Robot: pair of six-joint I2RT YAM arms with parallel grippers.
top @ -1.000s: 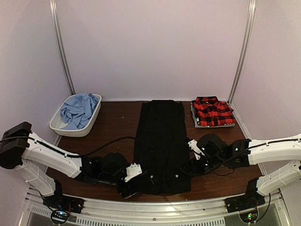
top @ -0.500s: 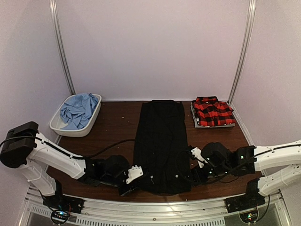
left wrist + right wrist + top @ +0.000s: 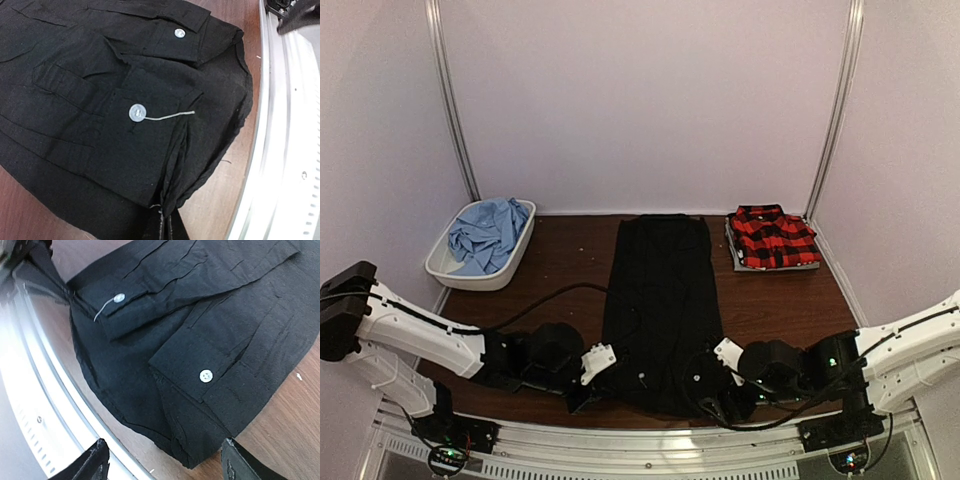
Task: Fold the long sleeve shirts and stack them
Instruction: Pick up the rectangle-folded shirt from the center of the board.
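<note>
Top external shows me the black shirt (image 3: 660, 300) half-folded, stretching away from my fingers (image 3: 95, 462); blue shirt (image 3: 485, 235) crumpled far beyond the left gripper (image 3: 580, 398), which pinches the black hem; plaid shirt (image 3: 772, 238) folded beyond the right gripper (image 3: 718, 402), spread around the other corner.

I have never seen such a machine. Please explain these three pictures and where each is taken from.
The robot has a left arm and a right arm, fixed at the near table edge. The wide picture looks down from above and behind them; the close ones come from wrist cameras. Between them lies a black shirt, folded into a long strip. A folded plaid shirt sits far right; a blue shirt lies crumpled in a white tub far left. At the black shirt's near end, the right gripper is wide open, holding nothing. The left gripper hardly shows its fingers, so its grip is unclear.
</note>
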